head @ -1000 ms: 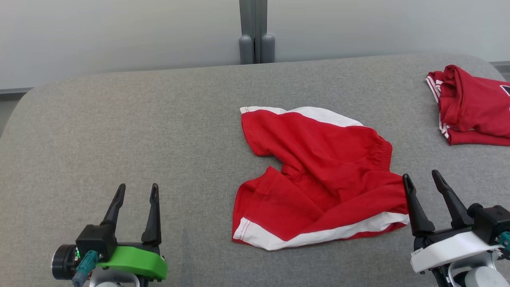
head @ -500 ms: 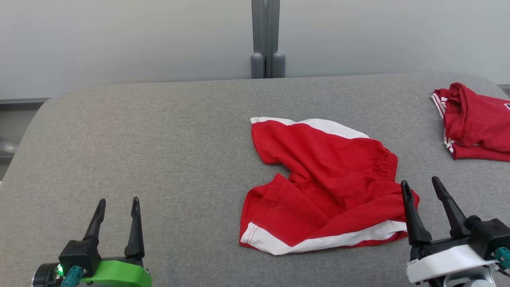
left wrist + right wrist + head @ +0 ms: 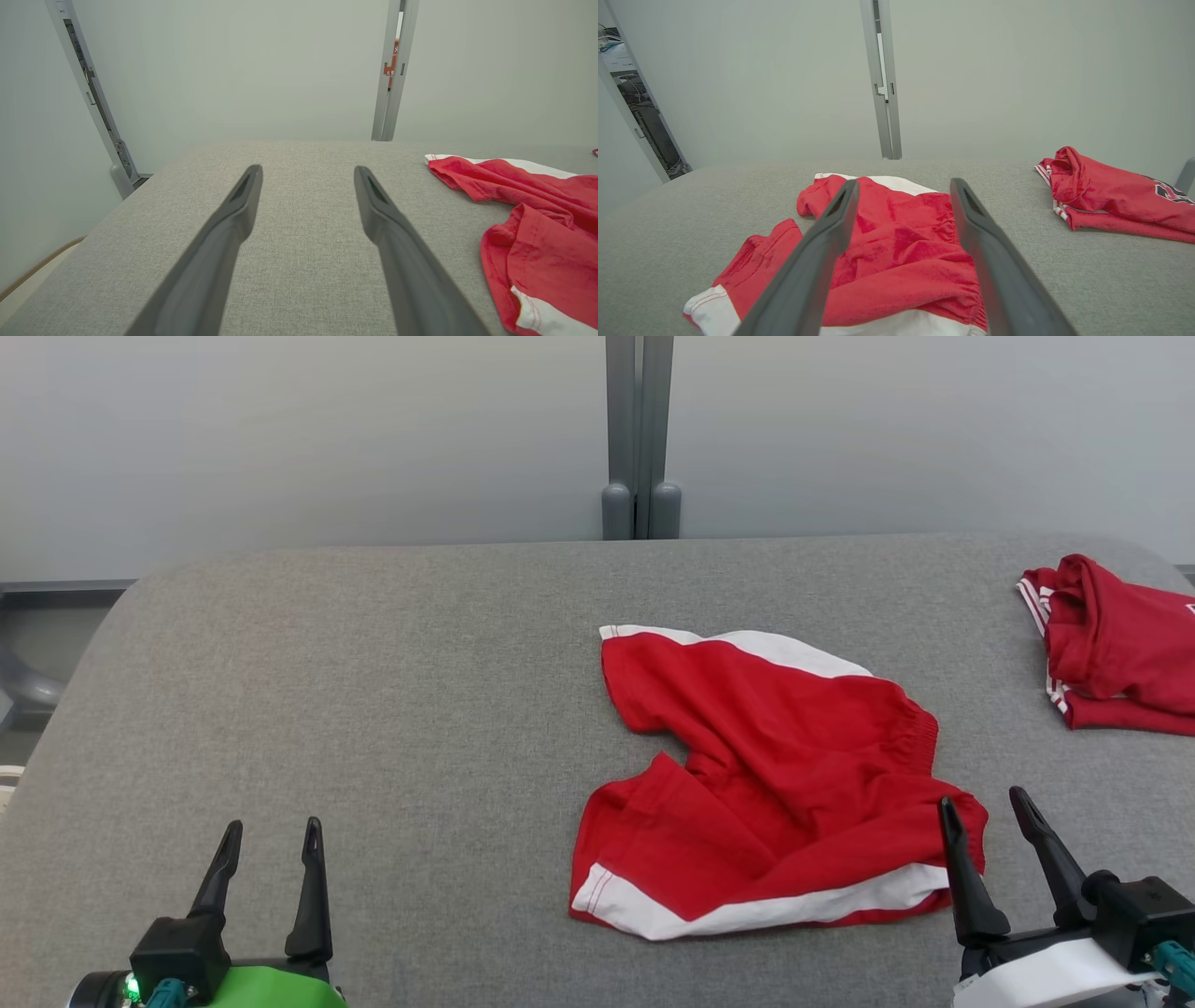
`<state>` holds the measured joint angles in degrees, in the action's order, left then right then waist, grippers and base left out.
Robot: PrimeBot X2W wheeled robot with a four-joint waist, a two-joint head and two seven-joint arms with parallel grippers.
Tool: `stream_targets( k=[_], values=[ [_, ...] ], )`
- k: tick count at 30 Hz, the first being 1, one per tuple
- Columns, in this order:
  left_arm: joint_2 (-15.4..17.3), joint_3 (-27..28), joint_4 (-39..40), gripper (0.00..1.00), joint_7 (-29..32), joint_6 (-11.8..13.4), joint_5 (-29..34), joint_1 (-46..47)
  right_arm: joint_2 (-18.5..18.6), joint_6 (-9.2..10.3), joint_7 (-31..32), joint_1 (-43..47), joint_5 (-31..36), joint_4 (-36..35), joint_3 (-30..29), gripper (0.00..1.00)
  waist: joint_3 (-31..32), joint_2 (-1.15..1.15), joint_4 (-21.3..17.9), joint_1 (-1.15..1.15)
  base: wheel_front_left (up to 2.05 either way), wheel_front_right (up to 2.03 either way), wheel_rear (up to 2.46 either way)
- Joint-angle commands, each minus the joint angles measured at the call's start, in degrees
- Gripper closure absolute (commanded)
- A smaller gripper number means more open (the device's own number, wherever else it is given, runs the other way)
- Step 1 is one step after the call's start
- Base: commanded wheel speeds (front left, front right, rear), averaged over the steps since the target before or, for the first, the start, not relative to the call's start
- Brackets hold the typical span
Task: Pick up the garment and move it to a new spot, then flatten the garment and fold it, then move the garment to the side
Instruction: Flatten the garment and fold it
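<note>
Grey padded table [image 3: 373, 709] before a pale wall, red shorts [image 3: 775, 775] lying right of centre.
The left gripper [image 3: 273, 823], fingers wide apart and empty, sits near left, well clear of the shorts. The right gripper [image 3: 980, 796], equally wide and empty, points at their near right corner, its inner finger overlapping the fabric's edge. Another red garment [image 3: 1111, 644] lies far right.

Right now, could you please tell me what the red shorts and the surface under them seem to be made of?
Shorts: likely soft matte knit fabric; it creases and gathers at the waistband. Surface: apparently grey woven upholstery; fine speckled weave.
</note>
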<state>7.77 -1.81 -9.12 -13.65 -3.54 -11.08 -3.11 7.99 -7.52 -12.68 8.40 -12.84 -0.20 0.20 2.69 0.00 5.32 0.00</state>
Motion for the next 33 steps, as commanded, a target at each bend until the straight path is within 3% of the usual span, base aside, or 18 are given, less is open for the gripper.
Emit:
stream_targets(
  k=[1,33],
  values=[
    [0.24,0.0,0.42,0.0,0.23,0.33,-0.5,-0.96,-0.05,0.08,0.13,0.87,0.46,-0.28,0.09,0.0,0.09,0.0,-0.08,0.0,0.0,0.0,0.0],
    [0.74,-2.23,1.25,0.0,0.66,0.69,-1.52,-0.6,0.67,0.08,0.84,0.78,0.61,0.92,0.06,0.0,-0.04,0.0,-0.98,0.0,0.0,0.0,0.0]
  ],
)
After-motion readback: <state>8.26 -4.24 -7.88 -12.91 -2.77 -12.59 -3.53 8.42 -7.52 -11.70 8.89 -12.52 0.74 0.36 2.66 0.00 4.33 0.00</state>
